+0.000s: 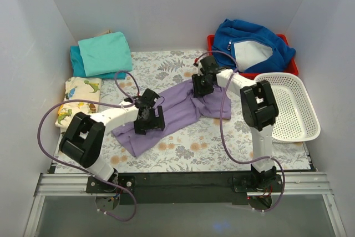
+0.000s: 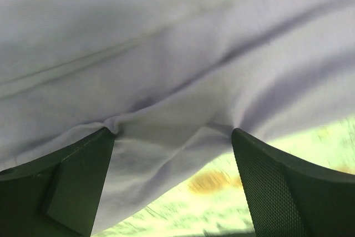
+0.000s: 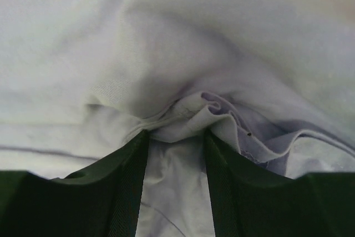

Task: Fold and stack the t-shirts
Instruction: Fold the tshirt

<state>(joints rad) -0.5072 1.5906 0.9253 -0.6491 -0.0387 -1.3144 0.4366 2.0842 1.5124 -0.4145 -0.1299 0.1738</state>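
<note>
Purple tee point(image 1: 180, 109): spread crumpled, lying slantwise on the floral cloth point(image 1: 183, 151) at mid-table, under both grippers.
Left gripper point(image 2: 173, 134): on the tee's near-left part; fingers point(image 2: 72, 181) wide apart, tips pressed into the fabric, a slack fold lying between them; no firm hold to be seen.
Right gripper point(image 3: 175, 132): on the tee's far-right part; fingers part open, with a bunched fold of the tee lying between the tips.
Turquoise tee point(image 1: 105, 54): folded, far-left corner, lying on a darker teal tee point(image 1: 76, 62).
Printed cloth point(image 1: 77, 101): folded, just nearer than that stack.
Blue jacket point(image 1: 249, 45): heaped in the red bin point(image 1: 212, 41), far right.
White basket point(image 1: 288, 106): right edge, beside the bin.
</note>
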